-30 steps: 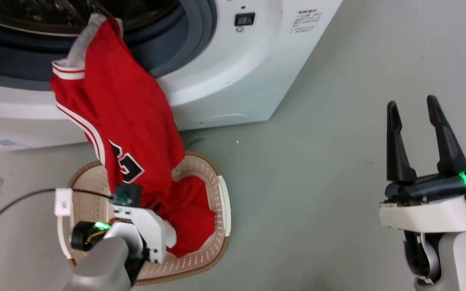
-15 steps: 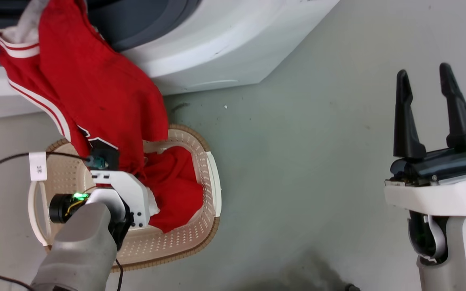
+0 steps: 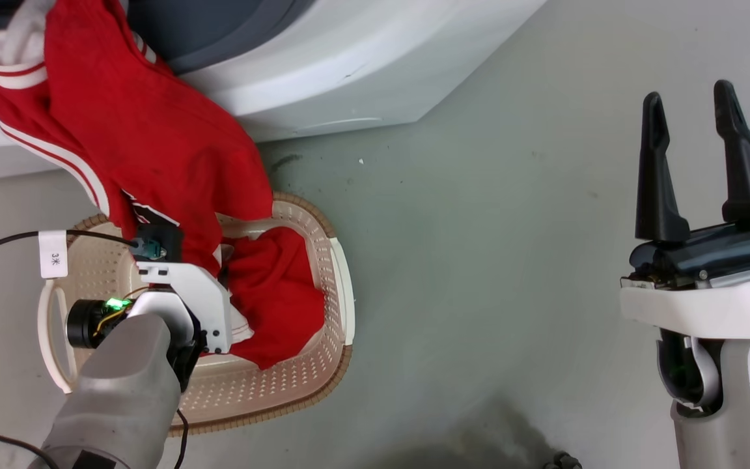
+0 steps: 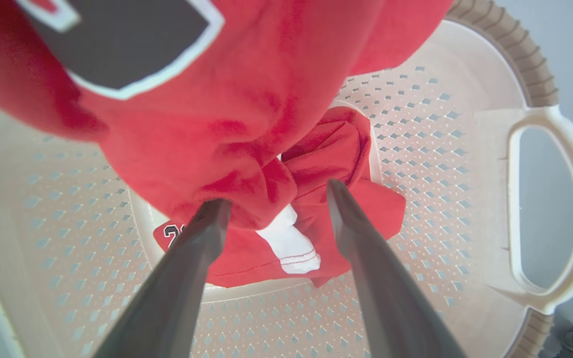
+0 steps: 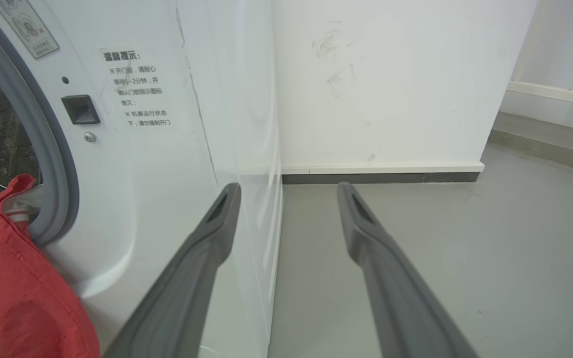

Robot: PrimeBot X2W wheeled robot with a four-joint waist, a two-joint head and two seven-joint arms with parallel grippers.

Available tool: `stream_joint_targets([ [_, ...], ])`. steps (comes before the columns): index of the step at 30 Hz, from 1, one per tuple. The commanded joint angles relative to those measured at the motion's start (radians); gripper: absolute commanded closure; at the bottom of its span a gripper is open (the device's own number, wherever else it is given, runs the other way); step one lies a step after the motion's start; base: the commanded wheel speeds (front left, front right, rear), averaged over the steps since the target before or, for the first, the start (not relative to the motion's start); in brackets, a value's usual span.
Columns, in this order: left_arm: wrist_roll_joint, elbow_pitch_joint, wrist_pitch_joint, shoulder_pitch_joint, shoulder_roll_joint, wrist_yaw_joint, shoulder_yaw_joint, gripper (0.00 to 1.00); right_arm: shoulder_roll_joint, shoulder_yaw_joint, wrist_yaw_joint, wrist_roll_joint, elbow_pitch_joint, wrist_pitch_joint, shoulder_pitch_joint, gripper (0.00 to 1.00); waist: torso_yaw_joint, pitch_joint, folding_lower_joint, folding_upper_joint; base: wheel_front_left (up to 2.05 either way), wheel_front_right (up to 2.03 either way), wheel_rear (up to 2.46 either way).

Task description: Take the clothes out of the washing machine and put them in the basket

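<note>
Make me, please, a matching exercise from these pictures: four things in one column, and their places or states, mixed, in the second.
1 jersey
2 basket
3 left gripper
4 right gripper

a open, above bare floor
b on the floor by the washing machine
c hanging from the machine's opening into the basket
d open, pointing into the basket

Pairs: 1-c, 2-b, 3-d, 4-a

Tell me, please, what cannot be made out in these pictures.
- Washing machine drum: cut off by the head view's top edge and the right wrist view's left edge, so what remains inside is unknown.
- Jersey numerals: head view, hidden behind the left hand; left wrist view, cropped and blurred.
- Basket floor: left wrist view, partly under red fabric.
</note>
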Motion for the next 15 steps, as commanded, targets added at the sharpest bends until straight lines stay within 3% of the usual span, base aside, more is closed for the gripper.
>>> stream_joint_targets([
  [1,-0.006,0.002,-0.007,0.009,-0.003,-0.002,0.000,0.00,0.001,0.001,-0.001,0.004,0.005,-0.002,0.011,0.00,0.002,-0.016,-0.0001,0.0000,0.00,0.00,0.00],
  [10,-0.027,0.004,-0.059,0.118,-0.026,-0.011,0.002,0.00,0.001,0.014,-0.001,-0.007,0.038,-0.002,0.069,0.00,0.013,-0.157,-0.0001,0.0000,0.00,0.00,0.00],
  [15,-0.022,0.003,-0.148,0.199,-0.042,-0.021,-0.010,0.00,0.001,0.018,-0.001,-0.012,0.057,-0.002,0.123,0.00,0.019,-0.258,-0.0001,0.0000,0.00,0.00,0.00],
])
